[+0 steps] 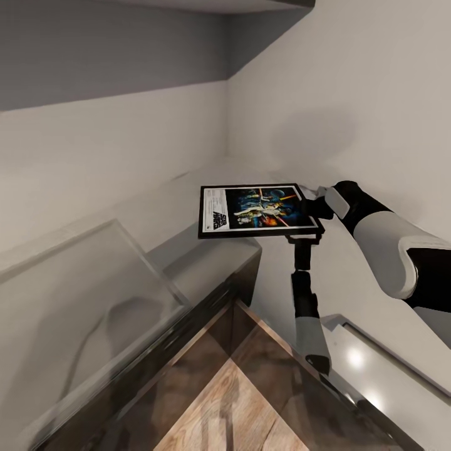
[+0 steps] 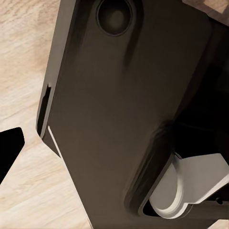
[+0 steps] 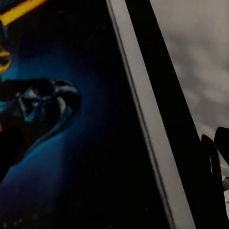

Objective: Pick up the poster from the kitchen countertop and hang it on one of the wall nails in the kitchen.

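Note:
The black-framed poster (image 1: 258, 210) hangs almost flat in the air above the corner of the light grey kitchen countertop (image 1: 210, 255), with its white title strip to the left. My right gripper (image 1: 309, 209) is open at the middle of its right edge, the arm reaching in from the right. In the right wrist view the blue-black artwork, white border and black frame of the poster (image 3: 95, 143) are very close, with a dark finger (image 3: 213, 183) beside the frame. The wall nails are out of view. A black tip (image 2: 9, 149) shows at the edge of the left wrist view.
White walls (image 1: 351, 94) meet in a corner behind the poster, under a grey overhang (image 1: 94, 50). Dark glossy cabinet fronts (image 1: 207, 326) run below the worktop over wood floor (image 1: 232, 407). A thin black-and-white rod shape (image 1: 305, 300) stands under the poster. The left wrist camera faces a dark robot body (image 2: 124, 109).

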